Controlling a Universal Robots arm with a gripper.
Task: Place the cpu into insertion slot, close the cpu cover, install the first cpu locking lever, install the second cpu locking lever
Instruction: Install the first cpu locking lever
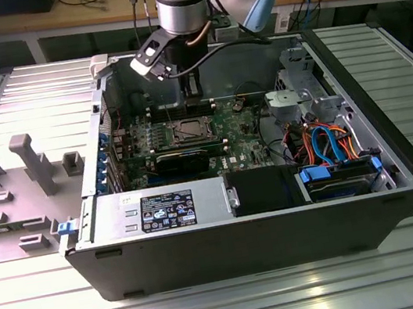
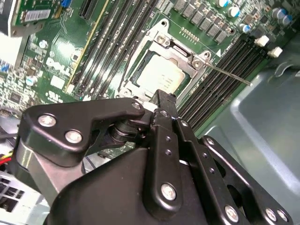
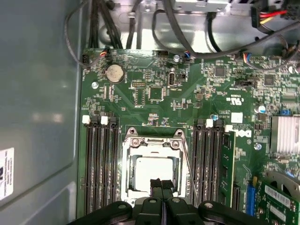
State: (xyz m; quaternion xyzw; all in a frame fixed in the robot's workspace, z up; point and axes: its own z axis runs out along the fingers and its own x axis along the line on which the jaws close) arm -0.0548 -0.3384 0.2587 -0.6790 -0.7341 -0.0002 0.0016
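Note:
On the green board, the cpu [image 3: 151,169] lies silver-grey top up in the insertion slot [image 1: 190,131]. The cpu cover [image 3: 153,142] lies flat over it as a silver frame, and the chip [image 2: 161,76] shows through its cut-out. One thin locking lever [image 2: 229,74] sticks out from a socket corner over the memory slots; in the first wrist view this lever [image 3: 188,168] runs along the cover's side. My gripper [image 3: 161,183] hangs just above the cpu's edge, black fingers shut together with nothing between them. In the exterior view my gripper [image 1: 191,87] is above the socket.
Black memory slots [image 3: 99,164] flank the socket on both sides. A long black expansion card [image 1: 182,160] sits in front of it. Cables [image 1: 329,139] and drive bays fill the case's right in the exterior view. The case wall [image 3: 37,117] stands close by.

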